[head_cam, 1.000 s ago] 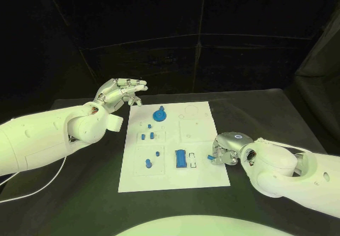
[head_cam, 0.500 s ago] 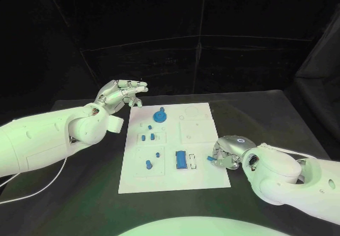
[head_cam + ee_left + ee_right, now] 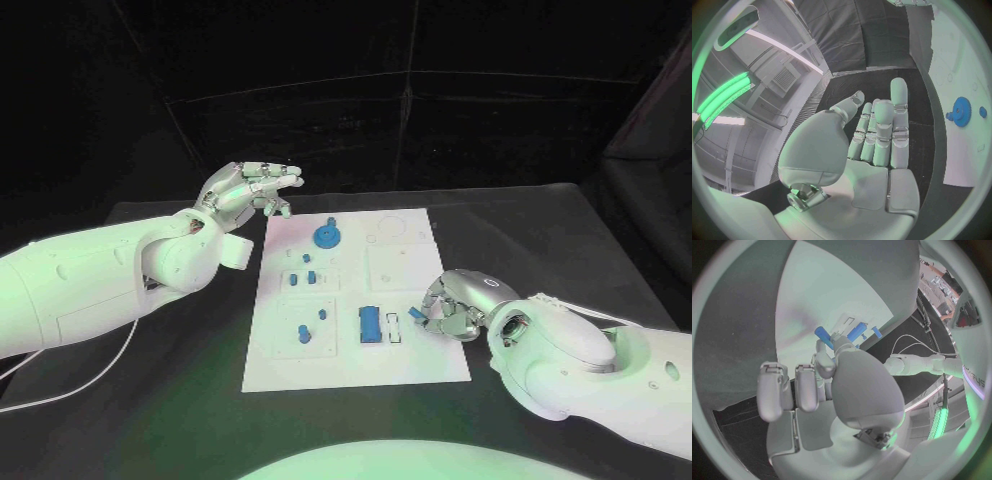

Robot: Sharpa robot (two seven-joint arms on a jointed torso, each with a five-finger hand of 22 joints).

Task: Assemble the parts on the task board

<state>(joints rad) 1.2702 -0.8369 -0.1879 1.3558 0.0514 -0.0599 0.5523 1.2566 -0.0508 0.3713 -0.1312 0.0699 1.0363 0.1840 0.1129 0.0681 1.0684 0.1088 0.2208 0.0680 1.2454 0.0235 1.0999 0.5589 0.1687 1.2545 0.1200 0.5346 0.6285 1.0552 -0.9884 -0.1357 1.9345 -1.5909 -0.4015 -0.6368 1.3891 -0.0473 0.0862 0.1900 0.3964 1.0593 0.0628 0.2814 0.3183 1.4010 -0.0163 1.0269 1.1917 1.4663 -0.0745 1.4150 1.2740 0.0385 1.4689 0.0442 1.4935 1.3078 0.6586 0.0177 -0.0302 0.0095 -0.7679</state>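
Note:
The white task board (image 3: 411, 355) lies in the middle of the table. On it sit a blue gear (image 3: 327, 236), a few small blue pieces (image 3: 300, 276) and a blue rectangular block (image 3: 369, 324). My right hand (image 3: 457, 306) hovers over the board's right edge and pinches a small blue part (image 3: 417, 313) just right of the block. In the right wrist view the part (image 3: 823, 333) sticks out past the fingertips of that hand (image 3: 826, 382), with the block (image 3: 856, 332) beyond. My left hand (image 3: 248, 187) hangs off the board's far left corner, holding nothing. The left wrist view shows its fingers (image 3: 879, 130) straight, with the gear (image 3: 961, 107) off to one side.
The black table (image 3: 534, 230) spreads around the board, bare to the right of it. Black curtains close off the back. My left forearm (image 3: 101, 285) lies along the table's left side.
My right hand has carried the small blue part a little leftward and farther onto the board, closer to the blue block. The left hand has stayed put.

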